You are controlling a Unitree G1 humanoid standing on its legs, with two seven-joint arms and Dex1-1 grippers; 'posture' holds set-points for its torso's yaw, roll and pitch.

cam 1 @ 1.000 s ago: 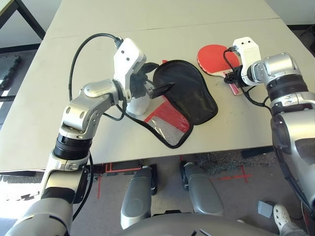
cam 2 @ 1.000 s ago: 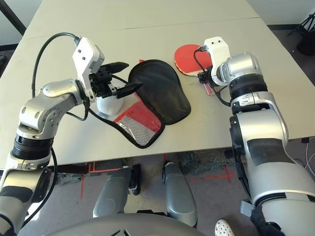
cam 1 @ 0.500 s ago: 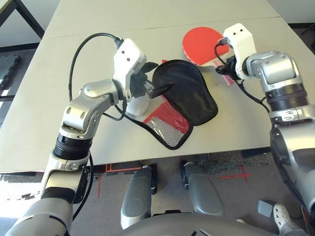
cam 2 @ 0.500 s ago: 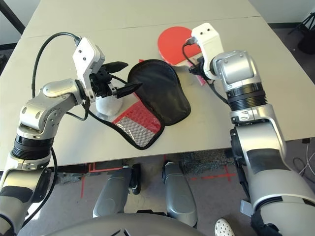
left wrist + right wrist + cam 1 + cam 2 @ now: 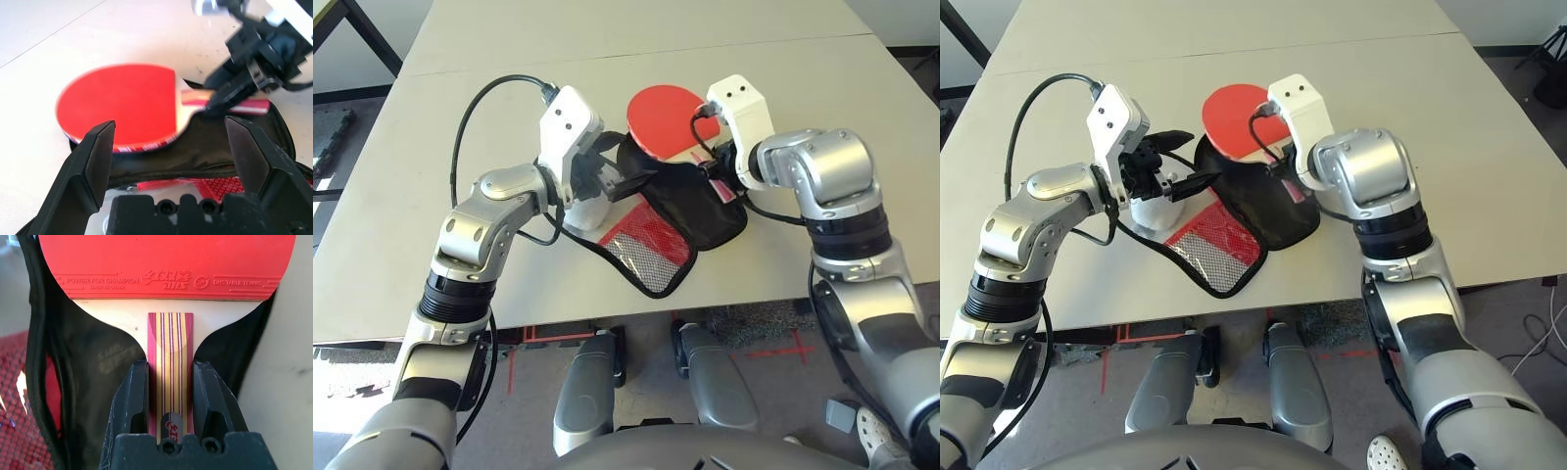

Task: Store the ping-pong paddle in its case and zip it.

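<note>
A large pale table (image 5: 803, 235) with a straight seam across it fills most of the scene; beyond its near edge lies a grey floor (image 5: 773, 377) marked with red tape, and a white clog (image 5: 873, 431) stands there, with a loose pale cable (image 5: 1533, 343) on the right.

On the table the case (image 5: 690, 206) lies spread open, black lining up, its red part and mesh pocket (image 5: 651, 250) nearer the robot's body. The ping-pong paddle (image 5: 668, 119) is over the lining, its red blade reaching past the far edge. The right gripper (image 5: 170, 364) holds the paddle's striped handle between its fingers; the left gripper (image 5: 171, 125), beside the case, has its fingers spread wide, near a whitish ball (image 5: 1157, 211).

The blade reads "POWER FOR CHAMPION", "MADE IN CHINA", "DHS" and "DHS TABLE TENNIS"; the handle's small badge is partly hidden.
</note>
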